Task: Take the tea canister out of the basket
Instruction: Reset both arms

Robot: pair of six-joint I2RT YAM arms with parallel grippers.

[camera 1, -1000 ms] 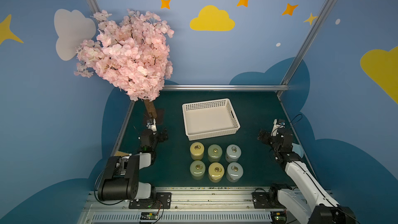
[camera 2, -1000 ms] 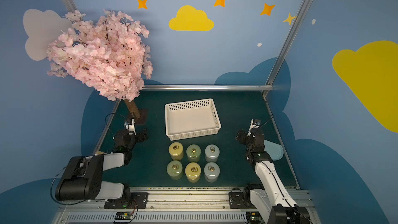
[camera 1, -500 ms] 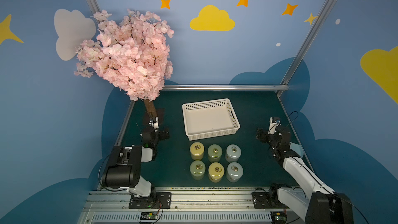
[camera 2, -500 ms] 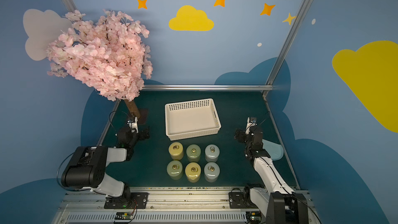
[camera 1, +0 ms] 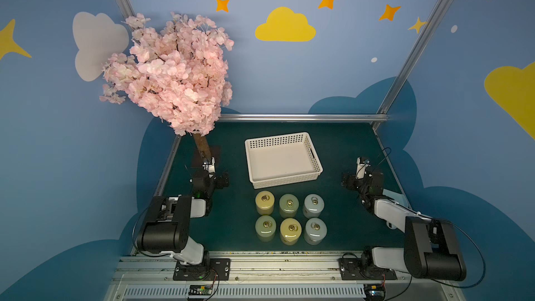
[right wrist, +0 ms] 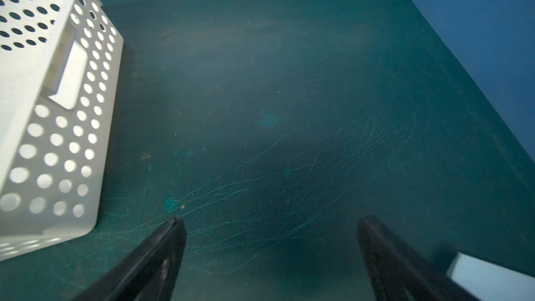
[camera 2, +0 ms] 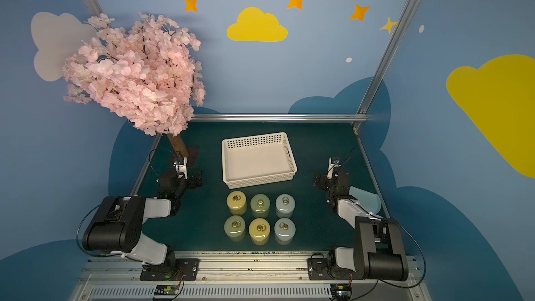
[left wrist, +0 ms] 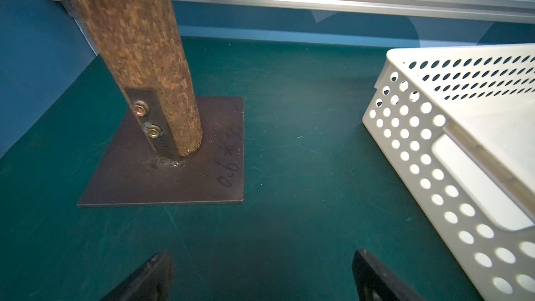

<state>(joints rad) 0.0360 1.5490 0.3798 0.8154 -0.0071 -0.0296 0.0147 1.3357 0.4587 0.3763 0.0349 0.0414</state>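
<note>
**Basket sitting empty, 6 canisters lined up out front**

The basket (camera 1: 286,179) is showing nothing but bare white floor in both top views. All 6 tea canisters (camera 1: 290,230) are standing upright on the mat (camera 1: 347,146) just in front of it, in 2 rows of 3. By the look of it, the job is reading as already done.

The left gripper (left wrist: 260,253) is hanging released, jaws wide, over bare mat. It is facing the tree trunk (left wrist: 136,53) and its bolted base plate (left wrist: 202,175), with the basket's handle slot off to one side. The right gripper (right wrist: 269,221) is spread just as wide and gripping nothing, beside the basket's other end.

On handling, these canisters are looking rigid, round and glossy, so I'm judging them slippery. Their weight is anyone's guess. Each lid is carrying a small metal ring (camera 1: 294,227), too fiddly for these jaws. A squeeze across the body, below the lid, is looking safest, though neighbours are standing close.

The mat is looking flat, scuffed and grippy. Blue walls (camera 1: 289,82) and a rail (camera 1: 289,117) are boxing the space in.
</note>
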